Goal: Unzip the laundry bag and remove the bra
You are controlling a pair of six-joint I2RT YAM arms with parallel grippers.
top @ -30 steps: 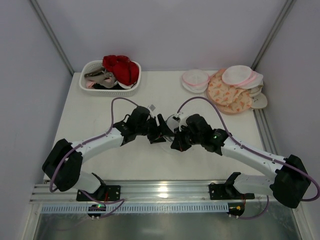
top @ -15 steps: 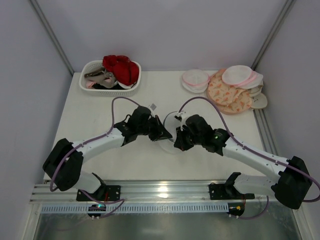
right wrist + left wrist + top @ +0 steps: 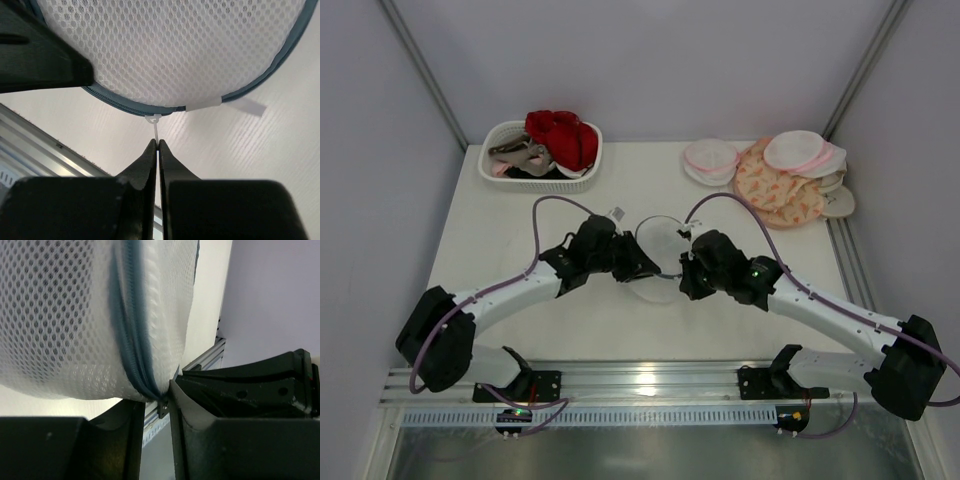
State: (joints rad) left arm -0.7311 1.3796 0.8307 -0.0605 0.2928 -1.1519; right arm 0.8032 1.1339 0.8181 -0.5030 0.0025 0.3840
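So that it can be unzipped, my left tool [image 3: 157,407] clamps the dark-rimmed round white mesh laundry bag [image 3: 75,315] between both tools as anchor, while my right tool [image 3: 158,149] is closed on its thin white pull [image 3: 155,129].

Laundry bag [image 3: 658,248] located mid-worktop [image 3: 500,230], between my left end effector [image 3: 641,268] and my right end effector [image 3: 683,271], the left one touching its rim, the right one its zip pull.
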